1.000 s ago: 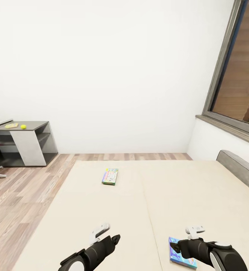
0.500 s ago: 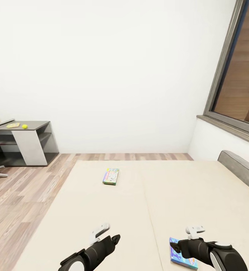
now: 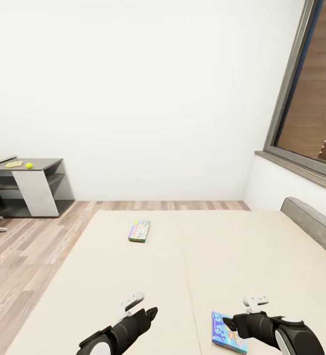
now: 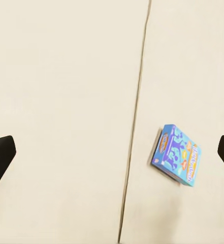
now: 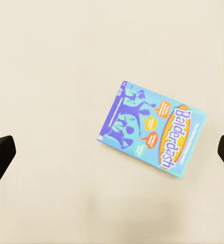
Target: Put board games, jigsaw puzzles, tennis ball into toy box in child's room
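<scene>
**A:** Both arms were hanging low over the bed (image 3: 133, 276) there. The right gripper (image 3: 228, 324) sat with its jaws spread wide and nothing between them, and the left gripper (image 3: 153, 311) was released just the same, each fingertip out at an edge of its wrist view.

**B:** And right beside that right gripper lay the blue Balderdash box (image 5: 152, 128), flat on the beige cover, near side of the bed, just right of the seam (image 4: 137, 112).

**A:** Correct. The second game, the green-edged box (image 3: 139, 231), lay farther up the bed, left of centre, well apart from both arms.

**B:** What could have gone wrong from there?

**A:** To my eye, the Balderdash box lay flat and skewed to the fingers. A straight descent might only have pressed it into the soft cover or pushed it along instead of catching an edge.

**B:** And the far left?

**A:** The tennis ball (image 3: 29, 165) sat on the dark side table (image 3: 45, 162), a jigsaw sheet (image 3: 14, 163) just beside it. Knock that table and the ball would likely have rolled off.

**B:** Anything in the toy box?

**A:** I couldn't say.
</scene>
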Robot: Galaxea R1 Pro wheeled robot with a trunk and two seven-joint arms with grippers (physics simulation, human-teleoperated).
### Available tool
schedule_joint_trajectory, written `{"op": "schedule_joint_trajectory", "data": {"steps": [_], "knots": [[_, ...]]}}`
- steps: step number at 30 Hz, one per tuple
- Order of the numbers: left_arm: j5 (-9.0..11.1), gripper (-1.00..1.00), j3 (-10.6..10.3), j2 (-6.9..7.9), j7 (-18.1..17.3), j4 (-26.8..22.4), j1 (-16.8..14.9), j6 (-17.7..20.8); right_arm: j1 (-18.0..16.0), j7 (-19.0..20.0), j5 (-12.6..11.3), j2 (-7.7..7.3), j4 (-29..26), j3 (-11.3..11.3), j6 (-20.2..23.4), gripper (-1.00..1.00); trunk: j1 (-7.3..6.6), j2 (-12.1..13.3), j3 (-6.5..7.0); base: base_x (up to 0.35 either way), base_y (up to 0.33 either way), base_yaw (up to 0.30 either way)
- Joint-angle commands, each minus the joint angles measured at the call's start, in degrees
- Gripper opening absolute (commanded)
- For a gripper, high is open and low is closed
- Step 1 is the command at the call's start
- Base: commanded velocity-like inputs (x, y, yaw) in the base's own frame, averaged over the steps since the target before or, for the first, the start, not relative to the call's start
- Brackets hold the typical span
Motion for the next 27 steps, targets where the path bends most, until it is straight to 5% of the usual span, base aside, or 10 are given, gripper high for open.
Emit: {"op": "schedule_joint_trajectory", "data": {"steps": [1,27], "knots": [[0.6,1.0,-0.02,-0.02,0.58,-0.09,-0.03,0.06,-0.05,0.15,-0.06,-0.01,-0.03,-0.04,0.26,1.0,0.0,-0.04,-0.06,0.0,-0.235,0.001],[0.6,1.0,-0.03,-0.03,0.58,-0.07,-0.04,0.13,-0.05,0.15,-0.18,-0.08,0.07,-0.09,0.21,1.0,0.0,-0.04,-0.06,0.0,-0.26,0.0]]}}
